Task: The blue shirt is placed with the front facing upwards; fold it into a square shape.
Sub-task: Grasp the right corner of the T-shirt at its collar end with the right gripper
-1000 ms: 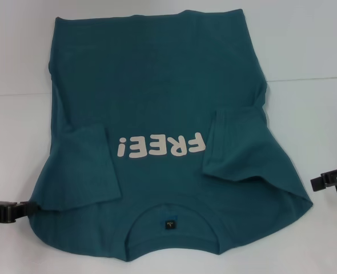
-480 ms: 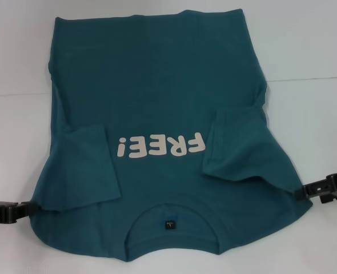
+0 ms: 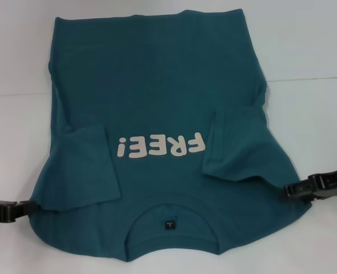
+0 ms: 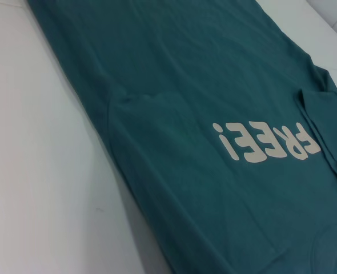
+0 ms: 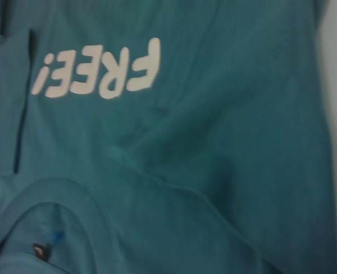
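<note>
The blue shirt lies flat on the white table, front up, with its round neck and small dark label nearest me. The white "FREE!" print reads upside down. Both short sleeves are folded inward onto the body. My left gripper rests low at the near left shoulder edge of the shirt. My right gripper sits at the near right shoulder edge, its tip over the cloth. The left wrist view shows the shirt and print; the right wrist view shows the shirt close up.
The white table surrounds the shirt, with a faint seam line running across it. The shirt's hem lies at the far side.
My right gripper has moved left from beside the shirt to its near right shoulder edge. The left gripper and the shirt have stayed in place.
</note>
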Robot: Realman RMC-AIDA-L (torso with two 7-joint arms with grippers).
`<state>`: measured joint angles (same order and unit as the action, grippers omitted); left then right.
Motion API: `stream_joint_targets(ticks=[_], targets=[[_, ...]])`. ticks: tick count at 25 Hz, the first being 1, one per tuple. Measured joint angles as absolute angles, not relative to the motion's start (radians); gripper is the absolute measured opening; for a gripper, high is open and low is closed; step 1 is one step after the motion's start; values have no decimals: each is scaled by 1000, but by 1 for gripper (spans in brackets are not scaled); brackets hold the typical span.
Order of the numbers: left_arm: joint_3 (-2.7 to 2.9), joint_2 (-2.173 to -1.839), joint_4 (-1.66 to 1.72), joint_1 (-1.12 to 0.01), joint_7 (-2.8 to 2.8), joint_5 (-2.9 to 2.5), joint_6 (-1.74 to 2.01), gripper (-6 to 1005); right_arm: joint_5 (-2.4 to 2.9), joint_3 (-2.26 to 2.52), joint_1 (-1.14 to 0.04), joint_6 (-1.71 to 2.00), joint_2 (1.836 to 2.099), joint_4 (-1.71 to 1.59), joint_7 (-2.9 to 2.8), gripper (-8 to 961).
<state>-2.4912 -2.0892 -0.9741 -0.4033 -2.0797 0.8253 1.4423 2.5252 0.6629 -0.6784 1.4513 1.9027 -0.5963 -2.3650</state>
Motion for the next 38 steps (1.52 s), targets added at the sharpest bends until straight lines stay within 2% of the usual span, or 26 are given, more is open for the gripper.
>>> stream_joint_targets(ticks=[9, 15, 25, 32, 38], targets=[[-2491, -2088, -975, -406, -2079, 825, 1444, 39, 2469, 665, -661, 1467, 1875, -606, -2373, 935], [-2491, -2088, -971, -407, -2078, 825, 1444, 39, 2514, 670, -660, 1449, 1873, -607, -2374, 934], [-2491, -2087, -972, -410, -2078, 825, 1443, 40, 2546, 672, -669, 1424, 1888, -601, -2373, 934], [-2492, -2085, -971, -416, -2078, 825, 1444, 39, 2538, 666, -673, 1425, 1909, -592, -2375, 934], [-2493, -2085, -974, -416, -2078, 825, 1443, 39, 2454, 650, -661, 1452, 1902, -581, -2361, 933]])
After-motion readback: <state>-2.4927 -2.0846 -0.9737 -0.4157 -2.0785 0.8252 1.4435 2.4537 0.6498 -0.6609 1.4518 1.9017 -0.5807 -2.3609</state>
